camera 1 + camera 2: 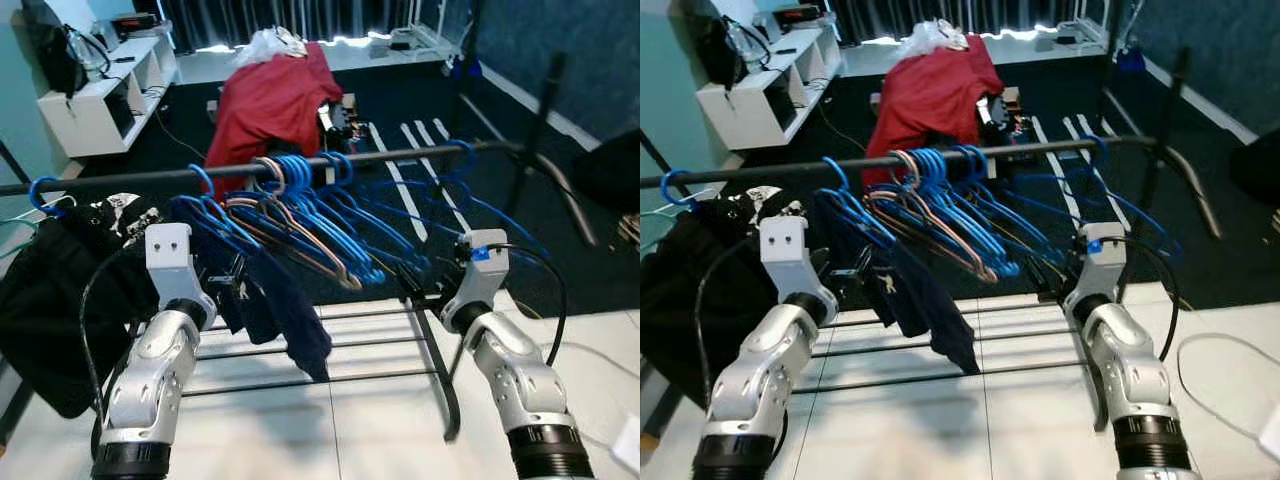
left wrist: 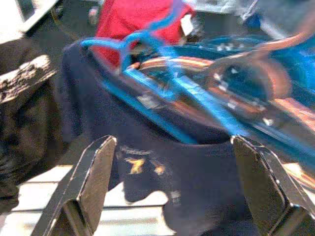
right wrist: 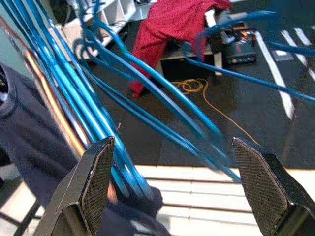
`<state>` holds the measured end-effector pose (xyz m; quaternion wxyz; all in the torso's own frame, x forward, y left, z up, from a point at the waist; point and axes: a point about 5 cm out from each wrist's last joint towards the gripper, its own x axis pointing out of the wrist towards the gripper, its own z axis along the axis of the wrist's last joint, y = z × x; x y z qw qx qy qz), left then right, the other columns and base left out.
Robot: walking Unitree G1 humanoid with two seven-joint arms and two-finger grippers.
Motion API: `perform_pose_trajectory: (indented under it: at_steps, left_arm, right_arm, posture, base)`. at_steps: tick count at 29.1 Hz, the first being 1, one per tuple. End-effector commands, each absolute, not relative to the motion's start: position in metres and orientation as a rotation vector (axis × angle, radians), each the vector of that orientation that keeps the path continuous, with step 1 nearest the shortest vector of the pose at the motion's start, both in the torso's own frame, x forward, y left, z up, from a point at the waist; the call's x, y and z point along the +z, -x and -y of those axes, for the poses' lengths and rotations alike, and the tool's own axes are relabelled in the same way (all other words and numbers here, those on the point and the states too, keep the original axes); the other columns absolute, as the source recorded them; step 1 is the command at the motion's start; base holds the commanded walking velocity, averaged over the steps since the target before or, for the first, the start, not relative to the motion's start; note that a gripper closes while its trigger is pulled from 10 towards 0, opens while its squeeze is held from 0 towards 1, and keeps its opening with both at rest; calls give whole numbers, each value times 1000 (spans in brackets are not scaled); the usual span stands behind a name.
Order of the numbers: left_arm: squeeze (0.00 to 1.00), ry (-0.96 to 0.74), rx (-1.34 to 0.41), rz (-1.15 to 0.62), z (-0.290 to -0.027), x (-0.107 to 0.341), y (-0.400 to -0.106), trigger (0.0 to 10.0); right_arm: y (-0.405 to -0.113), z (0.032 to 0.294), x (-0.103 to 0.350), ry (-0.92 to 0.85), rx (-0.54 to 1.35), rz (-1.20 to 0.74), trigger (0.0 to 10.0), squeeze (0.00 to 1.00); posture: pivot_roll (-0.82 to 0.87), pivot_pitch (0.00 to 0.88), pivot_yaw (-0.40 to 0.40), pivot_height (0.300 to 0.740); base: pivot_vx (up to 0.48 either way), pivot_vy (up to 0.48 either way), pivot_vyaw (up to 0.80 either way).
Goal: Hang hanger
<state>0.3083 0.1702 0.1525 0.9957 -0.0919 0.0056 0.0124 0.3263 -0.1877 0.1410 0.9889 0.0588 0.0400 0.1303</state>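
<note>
1. Across the middle of the head views runs a dark rail, and a bunch of blue hangers hangs from it, with a few pinkish ones mixed in.
2. One blue hanger in that bunch carries a dark blue shirt, which droops down over the rack's lower bars.
3. Both arms reach up under the rail. The left gripper is just in front of the dark blue shirt, and its two black fingers are spread wide with nothing between them.
4. The right gripper is by the blue hangers further along the rail, and its fingers are wide apart too, gripping nothing.
5. From the head views the fingertips are hard to see, because the wrists and the hangers cover them.
6. The left wrist view is blurry, so a small yellow mark on the shirt cannot be read.
7. A black cloth hangs near the rail's left end, and its side is cut off by the picture edge.
8. Behind the rail a red cloth is draped over something that is hidden under it.
9. The right wrist view shows a yellow cord on the dark floor.
</note>
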Motion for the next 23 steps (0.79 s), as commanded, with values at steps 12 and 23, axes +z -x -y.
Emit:
perform_pose_trajectory:
  at_steps: [12, 23]
  left_arm:
    - [0, 304, 73, -114, -144, 142, -303, 10000]
    - [0, 338, -63, -111, -109, 153, -305, 10000]
  right_arm:
    - [-326, 184, 139, -115, 276, -93, 10000, 0]
    - [-326, 182, 138, -117, 274, -91, 10000, 0]
  posture:
    - [-95, 47, 59, 735]
    - [-99, 41, 71, 735]
  base:
    - [0, 0, 0]
    - [0, 0, 0]
